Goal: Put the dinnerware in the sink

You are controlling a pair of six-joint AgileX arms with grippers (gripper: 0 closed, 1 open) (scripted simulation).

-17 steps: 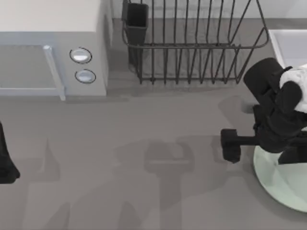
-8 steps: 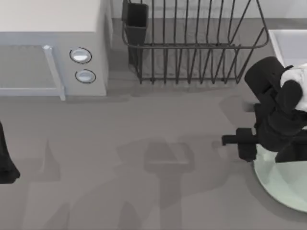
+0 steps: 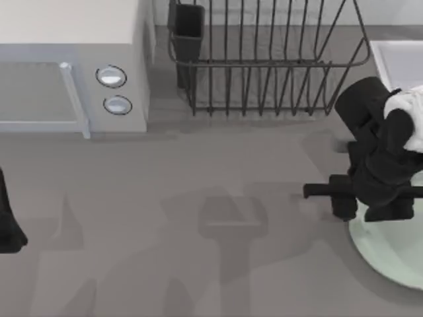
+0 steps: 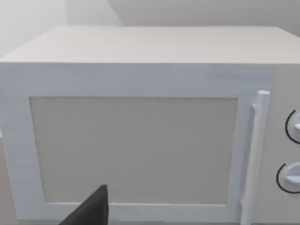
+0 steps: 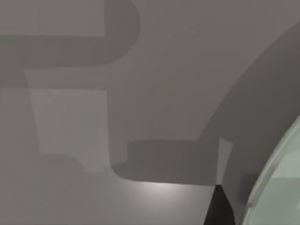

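Observation:
The dinnerware is a pale mint-green plate [image 3: 391, 254] lying flat on the table at the right edge, partly under my right arm. Its glossy rim [image 5: 276, 183] shows up close in the right wrist view. My right gripper [image 3: 344, 201] hangs low over the plate's left edge, pointing down at the table. The sink [image 3: 395, 61] is a pale basin at the far right, behind the arm, and only its left corner shows. My left gripper [image 3: 8, 228] is parked at the table's left edge, facing the microwave [image 4: 136, 140].
A black wire dish rack [image 3: 264, 63] with a dark cup holder [image 3: 188, 30] stands at the back, left of the sink. The white microwave [image 3: 66, 66] fills the back left. Bare grey tabletop [image 3: 198, 198] lies between the arms.
My right gripper has brought its fingers closer together, staying by the plate's left edge. The left arm has not moved.

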